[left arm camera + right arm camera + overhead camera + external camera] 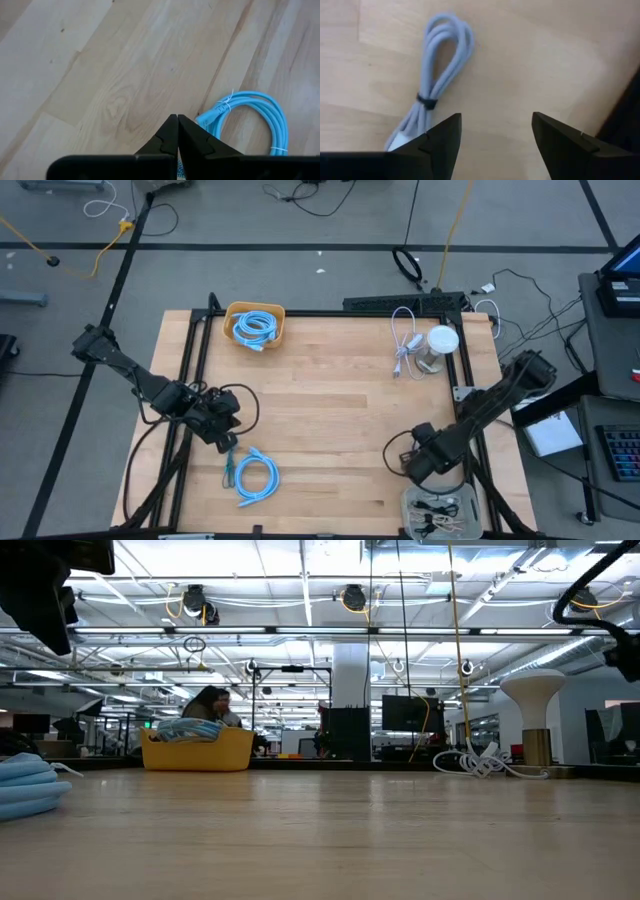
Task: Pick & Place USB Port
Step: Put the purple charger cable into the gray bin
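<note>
A light grey cable (440,65), bundled with a black tie, lies on the wood under my right gripper (497,117). That gripper is open, and the cable's lower end runs out of sight behind one finger. In the high view my right gripper (422,465) hangs near the table's near right corner, just above a tray (410,515). My left gripper (177,116) is shut on a thin strand, beside a coiled blue cable (252,117) lying flat on the table. The high view puts my left gripper (225,442) at the table's left, just beyond the blue coil (256,477).
A yellow basket (257,325) of blue cables sits at the far left. A white cable (404,345) and a white cylinder (440,345) stand at the far right. The tray holds small cables. Bare wood spans the table's middle. Black frame rails run along the table's edges.
</note>
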You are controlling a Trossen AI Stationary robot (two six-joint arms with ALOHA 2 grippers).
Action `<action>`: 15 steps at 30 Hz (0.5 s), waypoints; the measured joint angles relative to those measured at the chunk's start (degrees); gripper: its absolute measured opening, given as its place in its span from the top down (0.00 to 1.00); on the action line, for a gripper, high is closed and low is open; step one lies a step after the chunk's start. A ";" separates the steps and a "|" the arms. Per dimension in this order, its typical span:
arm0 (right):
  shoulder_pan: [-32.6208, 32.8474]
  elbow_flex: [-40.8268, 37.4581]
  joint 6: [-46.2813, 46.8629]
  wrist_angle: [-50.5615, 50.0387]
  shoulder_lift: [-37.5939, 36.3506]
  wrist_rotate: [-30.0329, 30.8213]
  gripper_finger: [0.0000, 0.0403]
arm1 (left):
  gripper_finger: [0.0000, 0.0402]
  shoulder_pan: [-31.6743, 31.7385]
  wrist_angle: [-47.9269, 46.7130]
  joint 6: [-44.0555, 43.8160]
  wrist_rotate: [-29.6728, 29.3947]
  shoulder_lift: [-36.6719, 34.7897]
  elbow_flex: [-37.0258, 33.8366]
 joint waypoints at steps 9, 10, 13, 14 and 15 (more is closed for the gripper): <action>-0.15 0.95 3.48 2.23 -4.25 6.75 0.41 | 0.98 0.00 -0.11 1.02 -0.59 0.00 0.00; -0.29 0.96 3.51 1.83 -4.24 7.15 0.41 | 0.97 0.00 -0.14 1.04 -0.78 0.00 0.00; -0.34 0.94 4.41 0.28 -4.16 7.24 0.43 | 0.99 0.00 -0.16 1.14 -0.90 0.00 0.00; -0.34 0.94 5.11 0.20 -4.16 7.31 0.43 | 0.99 0.00 -0.16 1.15 -0.92 0.00 0.00; -0.38 0.91 5.80 0.52 -4.16 7.47 0.44 | 0.99 0.00 -0.16 1.15 -0.94 0.00 0.00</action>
